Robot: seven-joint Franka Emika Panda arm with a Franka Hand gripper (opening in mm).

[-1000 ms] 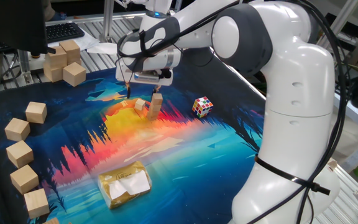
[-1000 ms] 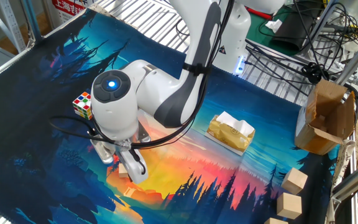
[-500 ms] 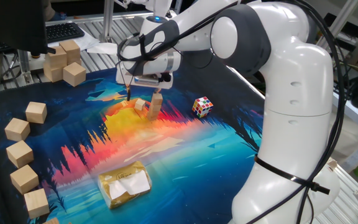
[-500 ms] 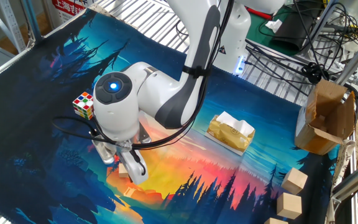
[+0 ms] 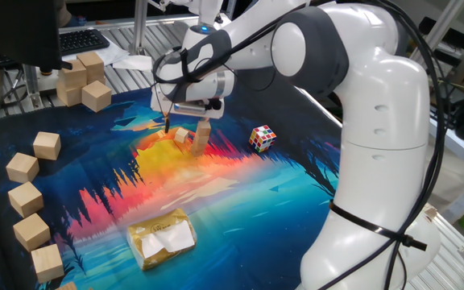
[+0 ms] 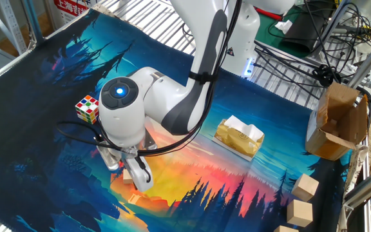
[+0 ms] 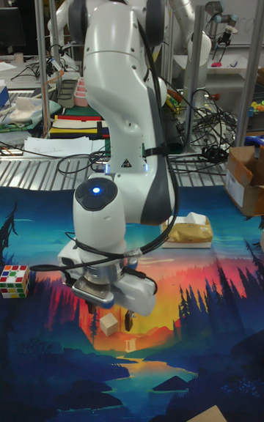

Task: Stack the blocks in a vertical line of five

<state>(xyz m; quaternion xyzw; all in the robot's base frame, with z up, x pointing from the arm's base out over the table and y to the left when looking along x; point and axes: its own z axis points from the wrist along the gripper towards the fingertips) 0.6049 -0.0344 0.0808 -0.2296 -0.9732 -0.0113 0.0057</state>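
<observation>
Hovering low over the middle of the printed mat (image 5: 296, 201), the gripper (image 5: 188, 119) is seen with its fingers spread apart and nothing clamped between them. A short column of small blocks (image 5: 202, 137) is stood upright just under its right-hand side as pictured. How many are in it cannot be counted for sure, but it looks short of five. One loose small block (image 5: 182, 135) is left tilted on the mat just beside the column, below the gap between the fingers.

The column is judged to have been placed centrally so that it can be reached from straight above. The loose block is kept near, probably as the next one to go on. The puzzle cube (image 5: 263, 138), the yellow packet (image 5: 163, 238) and the larger wooden cubes (image 5: 24, 197) are set well apart, out of the working area.
</observation>
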